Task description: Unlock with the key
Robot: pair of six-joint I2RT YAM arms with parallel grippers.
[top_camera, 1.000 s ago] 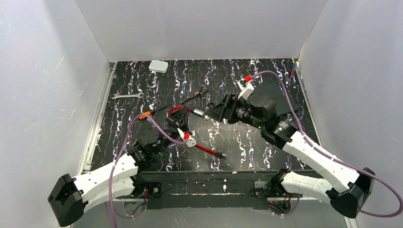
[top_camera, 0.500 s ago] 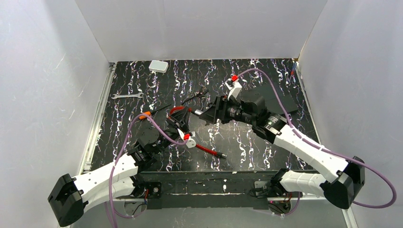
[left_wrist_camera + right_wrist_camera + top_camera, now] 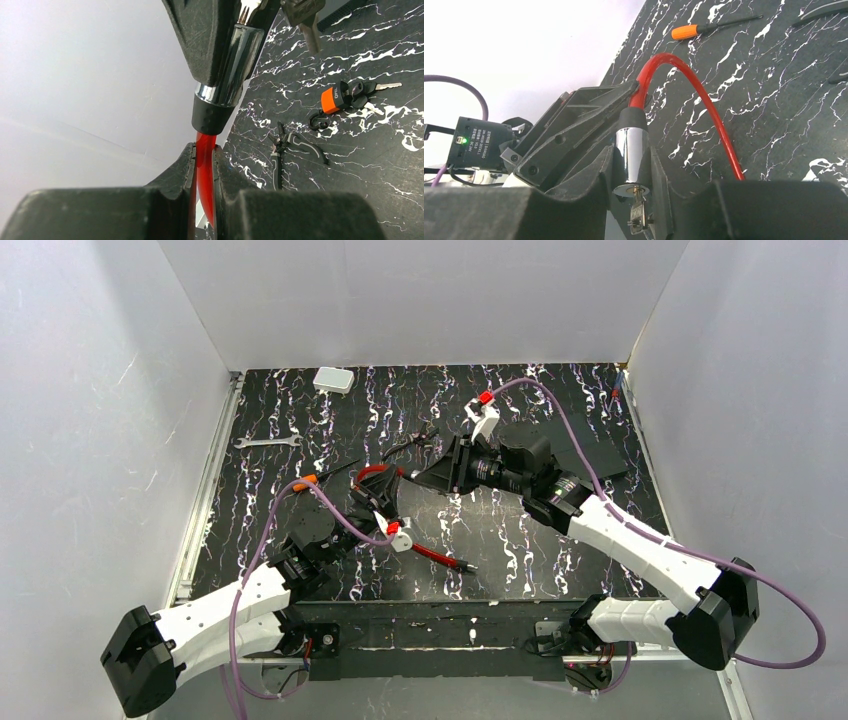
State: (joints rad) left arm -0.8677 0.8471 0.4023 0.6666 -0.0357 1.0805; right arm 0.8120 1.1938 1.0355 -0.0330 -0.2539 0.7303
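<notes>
A red cable [image 3: 205,170] ends in a chrome lock cylinder [image 3: 631,155]. My left gripper [image 3: 204,165] is shut on the cable just below the cylinder's black collar and holds the lock above the table. The key [image 3: 638,212], small and metallic, sticks out of the cylinder's end face. My right gripper [image 3: 633,170] has come in from the right. Its fingers press both sides of the cylinder, and the key lies between them nearer the palm. In the top view the two grippers meet over the lock [image 3: 405,478], and the key is hidden there.
An orange-handled screwdriver [image 3: 704,30] lies beyond the cable loop. Black pliers [image 3: 280,150] and an orange-and-black fob with keys [image 3: 332,99] lie on the marbled table. A wrench [image 3: 267,441] and a white box [image 3: 333,379] are at the back left.
My right arm has moved left to the lock, and its jaws have narrowed from wide open onto the cylinder. The left arm and the cable have stayed put.
</notes>
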